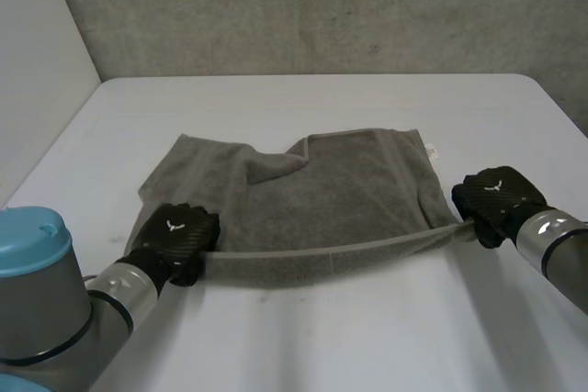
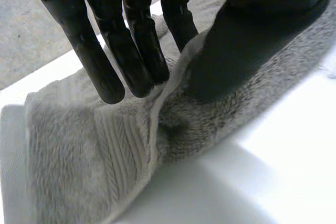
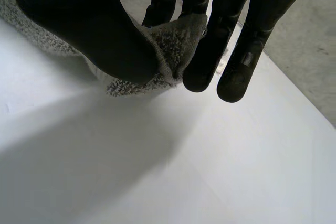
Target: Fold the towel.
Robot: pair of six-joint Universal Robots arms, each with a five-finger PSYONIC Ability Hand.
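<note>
At the lower left of the head view, the left hand [image 1: 179,231] gripped the near left corner of the grey towel [image 1: 349,195]. In the left wrist view, its fingers [image 2: 105,72] lay on one face of the raised edge and its thumb [image 2: 247,40] pressed the other, pinching the cloth. The towel lay across the middle of the white bench [image 1: 303,337], rumpled at its far left, its near edge stretched taut between both hands. At the right of the frame, the right hand [image 1: 496,197] held the near right corner, squeezed between thumb [image 3: 94,30] and fingers [image 3: 210,51].
</note>
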